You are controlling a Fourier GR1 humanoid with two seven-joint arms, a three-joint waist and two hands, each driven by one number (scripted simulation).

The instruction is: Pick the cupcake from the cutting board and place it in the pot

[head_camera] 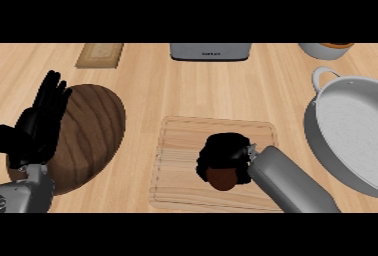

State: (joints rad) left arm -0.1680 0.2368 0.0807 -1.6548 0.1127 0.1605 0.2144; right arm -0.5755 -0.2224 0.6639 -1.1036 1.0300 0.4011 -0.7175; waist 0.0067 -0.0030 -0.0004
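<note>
A light wooden cutting board (pixel 184 137) lies at the centre of the counter. Over its middle my right hand (pixel 221 150) curls down around the cupcake (pixel 221 179), of which only a brown rounded part shows below the fingers. The hand hides the rest of it. The grey pot (pixel 347 135), with a loop handle at its top, stands at the right edge, apart from the board. At the left, my left hand (pixel 44 117) stays open with fingers up, over a dark wooden plate.
A dark brown wooden plate (pixel 92 135) lies left of the board. At the back stand a grey toaster-like appliance (pixel 210 51), a small woven mat (pixel 100 54) and a white cup (pixel 326 50) at the far right.
</note>
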